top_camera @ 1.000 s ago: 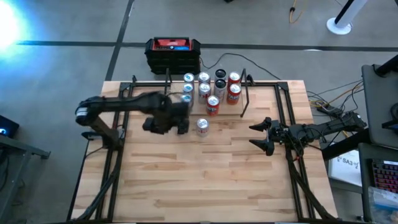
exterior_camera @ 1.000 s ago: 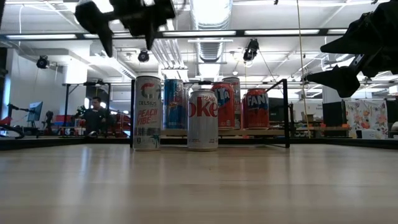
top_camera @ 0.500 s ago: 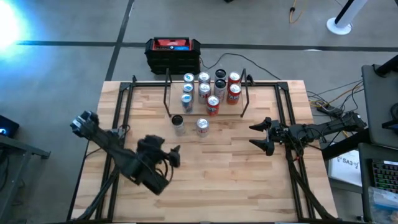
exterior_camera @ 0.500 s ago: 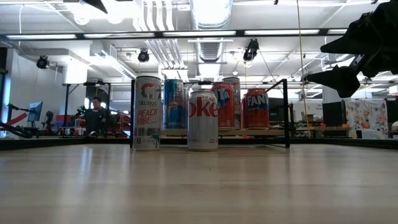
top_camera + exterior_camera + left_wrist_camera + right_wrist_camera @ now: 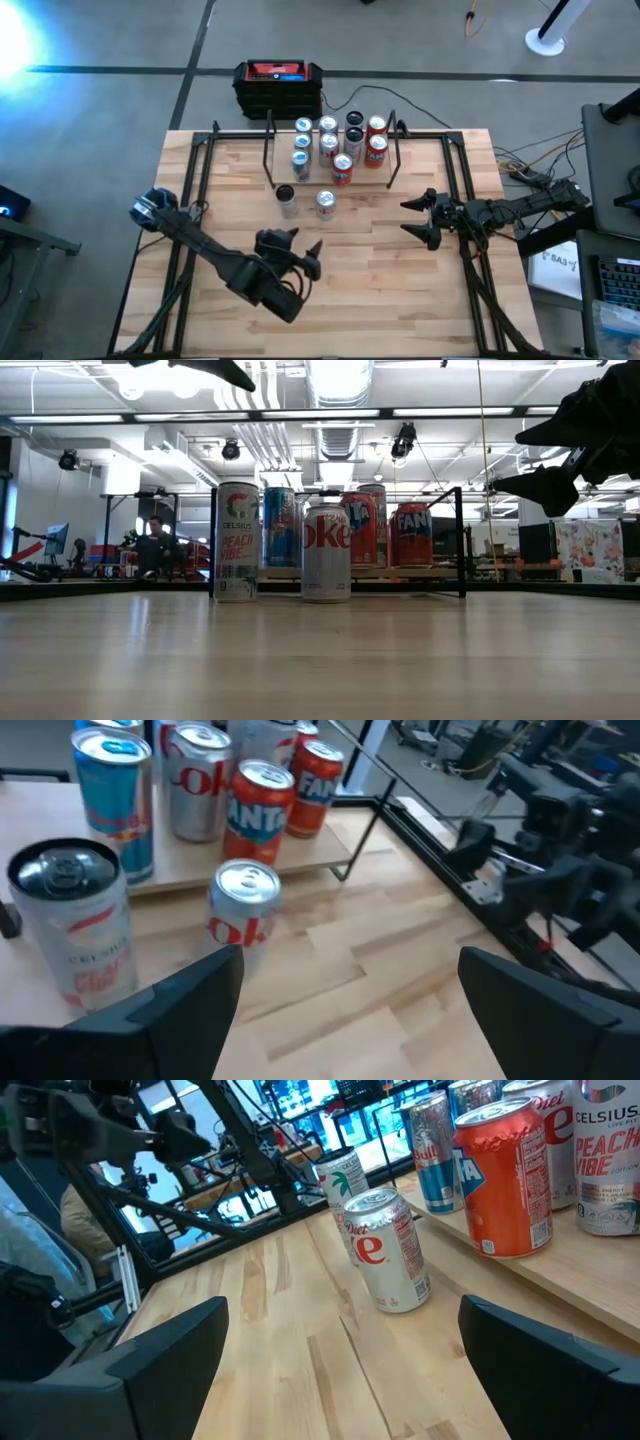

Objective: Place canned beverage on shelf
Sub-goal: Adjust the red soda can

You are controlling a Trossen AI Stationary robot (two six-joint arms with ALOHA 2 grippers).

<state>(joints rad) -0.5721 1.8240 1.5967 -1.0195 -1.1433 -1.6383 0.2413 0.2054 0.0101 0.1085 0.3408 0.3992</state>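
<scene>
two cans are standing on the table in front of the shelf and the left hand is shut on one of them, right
Not quite: the left hand is open and holds nothing, well back from both cans. The high view shows the Celsius can and the Diet Coke can standing free before the shelf.

Overhead, table-level and two wrist cameras all face the shelf (image 5: 330,160).

I am operating in a robotics lab or workshop. Behind the wooden tabletop (image 5: 320,660) I see exposed ceiling ducts (image 5: 338,390), strip lights (image 5: 440,412), a seated person (image 5: 155,548) at a monitor (image 5: 56,538), and a grey concrete floor (image 5: 100,110) carrying loose cables (image 5: 530,165).
</scene>
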